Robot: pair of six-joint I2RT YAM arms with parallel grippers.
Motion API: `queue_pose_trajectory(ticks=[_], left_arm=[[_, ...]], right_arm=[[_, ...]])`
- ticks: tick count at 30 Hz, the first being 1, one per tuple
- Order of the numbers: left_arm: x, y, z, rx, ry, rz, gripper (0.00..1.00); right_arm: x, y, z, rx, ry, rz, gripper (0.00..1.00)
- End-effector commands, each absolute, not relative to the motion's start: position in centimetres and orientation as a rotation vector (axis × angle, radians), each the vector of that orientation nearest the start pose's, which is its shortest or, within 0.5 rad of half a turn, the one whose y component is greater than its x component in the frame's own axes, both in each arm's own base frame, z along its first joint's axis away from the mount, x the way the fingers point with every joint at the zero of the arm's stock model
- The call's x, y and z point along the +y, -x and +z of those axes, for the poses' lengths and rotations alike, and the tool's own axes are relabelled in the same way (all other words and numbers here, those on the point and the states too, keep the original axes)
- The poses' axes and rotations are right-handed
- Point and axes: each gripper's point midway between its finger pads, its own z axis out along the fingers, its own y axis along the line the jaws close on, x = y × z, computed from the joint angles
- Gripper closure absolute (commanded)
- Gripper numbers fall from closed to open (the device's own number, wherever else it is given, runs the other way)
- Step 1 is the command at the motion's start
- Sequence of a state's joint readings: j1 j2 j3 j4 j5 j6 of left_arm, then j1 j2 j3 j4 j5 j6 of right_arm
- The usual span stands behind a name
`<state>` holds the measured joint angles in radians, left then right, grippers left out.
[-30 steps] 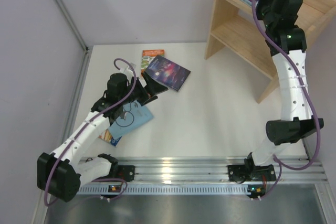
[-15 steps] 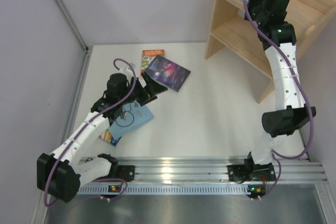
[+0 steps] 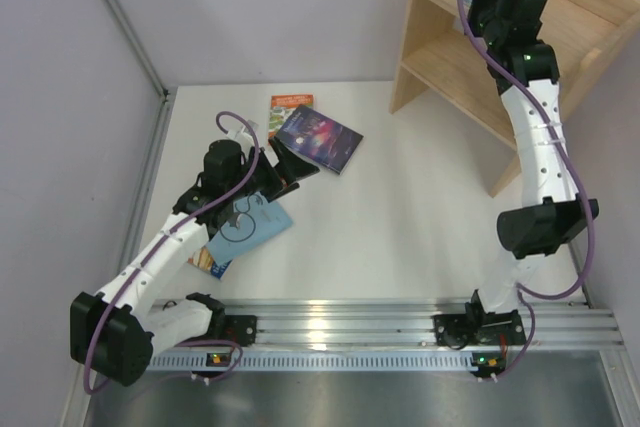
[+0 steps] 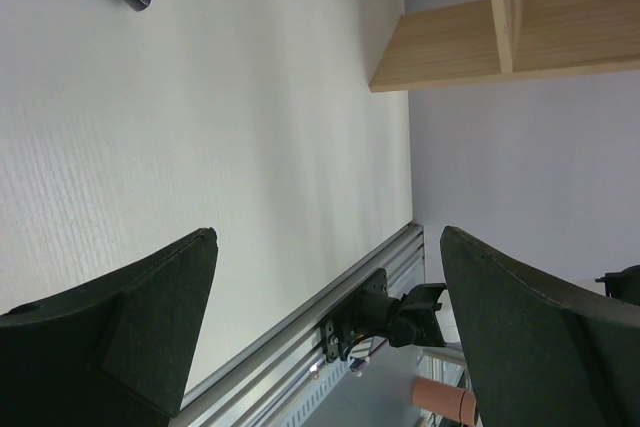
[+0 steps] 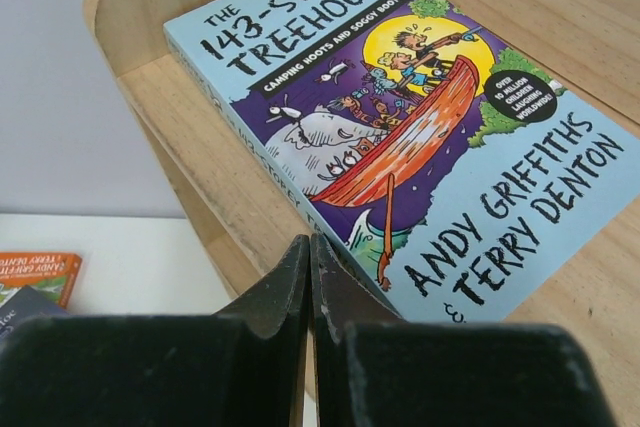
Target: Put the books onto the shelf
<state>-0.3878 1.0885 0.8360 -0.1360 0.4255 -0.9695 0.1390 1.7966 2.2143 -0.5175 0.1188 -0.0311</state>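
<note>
- Read the right hand as pinched fully shut and holding nothing, poised over the top tier of the shelf.
- Find the treehouse book lying flat, cover up, just ahead of and below those fingertips, close to the tier's rounded corner.
- Judge one book shelved and four left; treat the step as pushing the placed book into position.
- After that, lift straight up before swinging away, to avoid dragging the cover towards the edge.
- Read the left hand as spread wide and empty, well above the counter.
- Look just ahead of it for the galaxy book, with the orange book beyond, touching or overlapped, hard to tell which.
- Look behind it, under the arm, for the light-blue book resting on a colourful book.
- Expect trouble with thin paperbacks flat on a smooth white counter; go for a raised or overlapping edge.
- Mind the pale walls close on the left and behind.
</note>
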Motion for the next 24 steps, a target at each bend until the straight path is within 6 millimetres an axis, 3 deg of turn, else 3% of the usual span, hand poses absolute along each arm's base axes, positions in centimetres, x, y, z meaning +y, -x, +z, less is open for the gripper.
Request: queue_pose_trajectory(ticks=[1,17,24], left_arm=[[-22.6,-28.3,26.2,2.065,0.272,-1.265,0.02],[-22.5,-28.7,26.0,2.066,0.28,-1.248,0.02],[-22.6,-28.8,25.9,2.069,0.287,-1.248,0.02]], right_arm=[[5.0,-52.8,47.2,1.614,0.043,-0.048,1.0],[4.9,-54.3,46.3,1.597,0.034,-0.074,1.0],[7.9,-54.7,46.5,1.557,0.146,-0.049,1.0]])
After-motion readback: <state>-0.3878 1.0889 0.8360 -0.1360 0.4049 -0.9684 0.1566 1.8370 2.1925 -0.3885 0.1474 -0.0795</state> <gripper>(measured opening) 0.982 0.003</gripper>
